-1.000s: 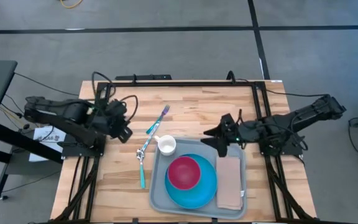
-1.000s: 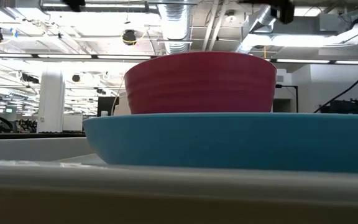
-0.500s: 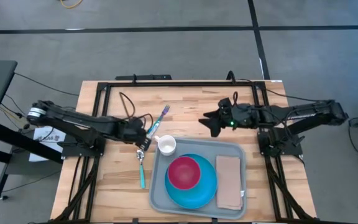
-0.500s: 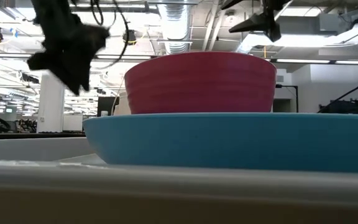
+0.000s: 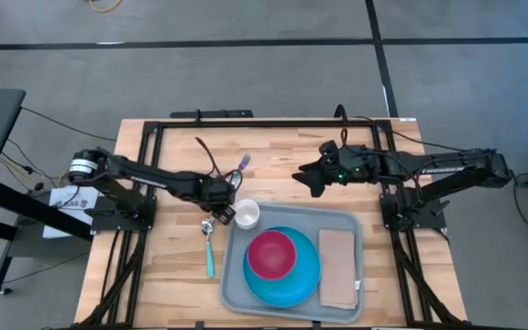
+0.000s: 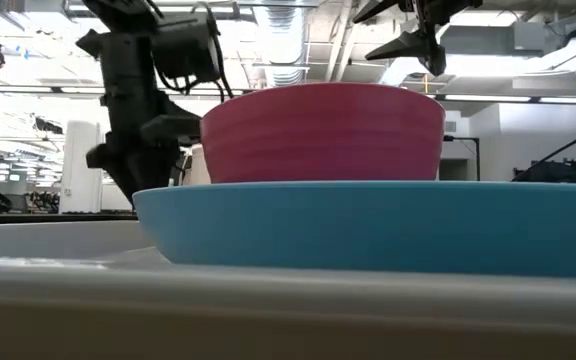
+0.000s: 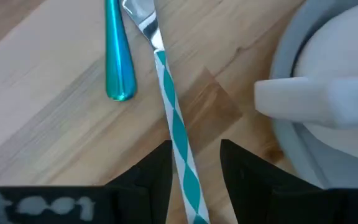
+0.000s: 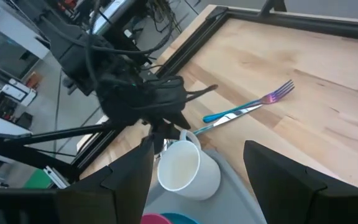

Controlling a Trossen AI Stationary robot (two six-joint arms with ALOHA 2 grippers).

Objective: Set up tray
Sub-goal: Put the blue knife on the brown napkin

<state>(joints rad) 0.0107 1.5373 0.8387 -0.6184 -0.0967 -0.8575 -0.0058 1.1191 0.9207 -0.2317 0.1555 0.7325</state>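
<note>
The light-grey tray point(image 5: 354, 223) lies at the table's near middle. On it are a blue plate point(image 5: 293, 280) with a red bowl point(image 5: 270, 254), a tan napkin point(image 5: 337, 268) and a white cup point(image 5: 246, 214) in the far left corner. Left of the tray a utensil with a teal-and-white striped handle point(image 7: 169, 93) lies flat on the wood. My left gripper point(image 7: 196, 149) points down over it, open, one finger on each side of the handle, with a gap showing. My right gripper point(image 5: 308, 176) hovers open beyond the tray's far edge.
A fork point(image 5: 238, 169) with a teal handle lies on the wood beyond the cup. Another teal utensil point(image 5: 211, 261) lies nearer the front edge, its metal head beside the striped utensil's handle end. Black frame rails point(image 5: 246, 123) border the table.
My left gripper has come down from high at the table's left and moved right toward the cup, tipping to point down over the striped utensil. My right gripper has drawn back from above the tray's far edge toward the table's far side. No object has moved.
</note>
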